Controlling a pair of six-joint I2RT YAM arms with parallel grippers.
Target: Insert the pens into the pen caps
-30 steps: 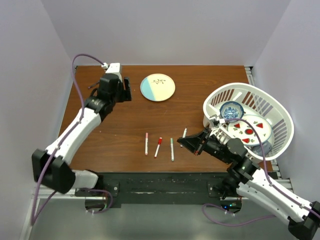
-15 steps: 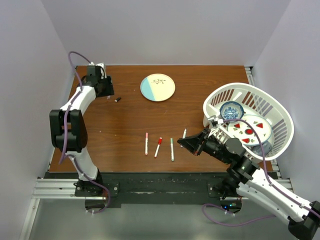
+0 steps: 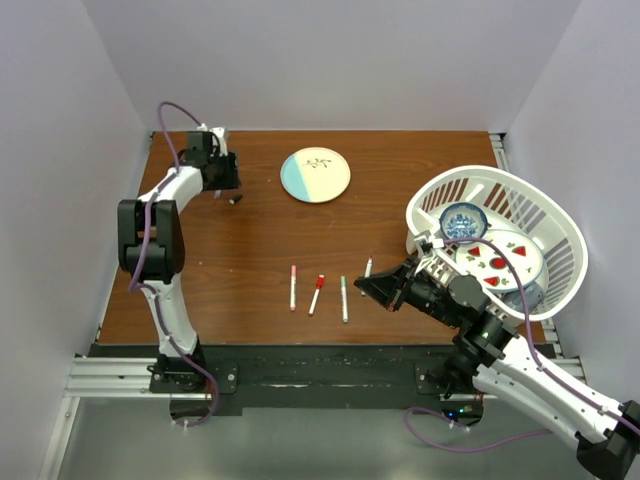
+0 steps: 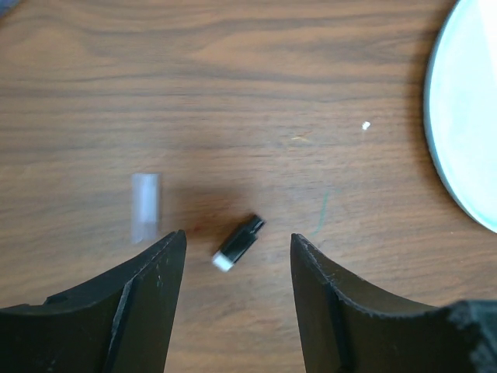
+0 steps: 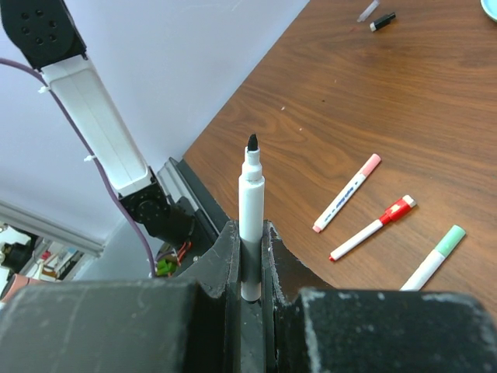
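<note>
At the far-left end of the wooden table [image 3: 420, 165], the left gripper [image 4: 237, 237] hangs roughly half open with nothing in it. Its two dark fingers [image 4: 147, 287] bracket the black cap [image 4: 238, 242], which lies slantwise on the wood and touches neither of them. A pale cap [image 4: 145, 206] lies just beside it (blurred, so little more can be said). The right gripper [image 5: 250, 233] is clamped on the lower barrel of a white pen [image 5: 251, 194], bare black tip pointing up. Three more pens, capped pink [image 3: 293, 287], red [image 3: 316, 294] and green [image 3: 344, 298], lie side by side near the front edge. The black cap is probably very light, rigid, smooth plastic, likely to roll or squirt out of a skewed pinch. The safest hold looks to be across its middle, leaving the open end free. The varnished wood looks hard and slick, giving little friction. There is plenty of room around the cap, with the plate [image 3: 315, 175] a little way to its right, the wall farther off on its left, and the basket [image 3: 500, 182] well apart.
</note>
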